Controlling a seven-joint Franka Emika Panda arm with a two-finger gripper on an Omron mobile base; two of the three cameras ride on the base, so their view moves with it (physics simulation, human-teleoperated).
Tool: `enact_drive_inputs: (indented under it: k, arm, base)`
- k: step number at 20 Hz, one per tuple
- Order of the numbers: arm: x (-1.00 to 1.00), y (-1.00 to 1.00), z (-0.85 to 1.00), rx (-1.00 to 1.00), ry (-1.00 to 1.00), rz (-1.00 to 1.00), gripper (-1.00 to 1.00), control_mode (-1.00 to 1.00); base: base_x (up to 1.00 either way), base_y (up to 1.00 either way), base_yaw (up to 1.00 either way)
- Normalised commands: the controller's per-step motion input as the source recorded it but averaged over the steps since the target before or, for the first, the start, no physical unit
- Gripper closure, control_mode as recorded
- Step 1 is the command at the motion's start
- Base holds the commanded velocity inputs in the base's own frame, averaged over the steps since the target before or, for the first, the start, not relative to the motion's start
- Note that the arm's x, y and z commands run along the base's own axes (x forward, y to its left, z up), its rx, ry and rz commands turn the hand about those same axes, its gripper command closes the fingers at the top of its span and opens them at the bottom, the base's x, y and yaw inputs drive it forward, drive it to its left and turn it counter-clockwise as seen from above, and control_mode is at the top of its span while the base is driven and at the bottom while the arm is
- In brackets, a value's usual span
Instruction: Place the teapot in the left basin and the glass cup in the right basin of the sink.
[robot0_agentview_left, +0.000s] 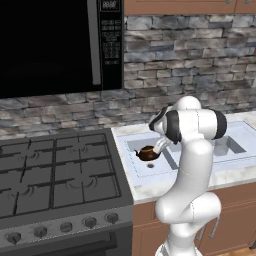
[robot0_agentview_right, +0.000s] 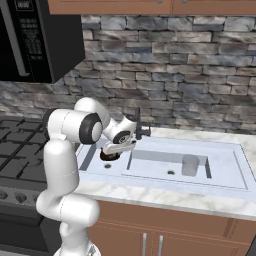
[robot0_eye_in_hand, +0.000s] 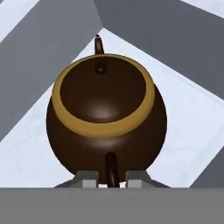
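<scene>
light: even, bright | shadows: soft in basins | focus: sharp | glare: none

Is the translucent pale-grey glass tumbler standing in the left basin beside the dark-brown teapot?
No, the glass tumbler stands in the right basin.

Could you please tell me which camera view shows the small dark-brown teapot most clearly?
The hand view: the squat dark-brown teapot with golden-tan rim shows large, from above. The left base view shows it small in the left basin; in the right base view the arm mostly hides it.

Teapot (robot0_agentview_left: 148, 153) in sink (robot0_agentview_left: 131, 165) L basin (robot0_agentview_left: 145, 170).
</scene>
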Motion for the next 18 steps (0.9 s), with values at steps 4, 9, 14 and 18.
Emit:
enact_drive_inputs:
  k: [4, 9, 14, 18]
  arm:
    - [-0.15, 0.23, -0.32, -0.04, 0.13, -0.02, -1.00, -1.00]
    - [-0.13, 0.26, -0.23, -0.01, 0.12, -0.02, -1.00, -1.00]
    - [-0.09, 0.30, -0.18, 0.00, 0.07, -0.01, -1.00, -1.00]
    - [0.00, 0.26, -0.04, 0.00, 0.03, -0.02, -1.00, -1.00]
  base:
    - [0.00, 0.00, 0.00]
    - [0.00, 0.00, 0.00]
    - [0.00, 0.00, 0.00]
    - [0.00, 0.00, 0.00]
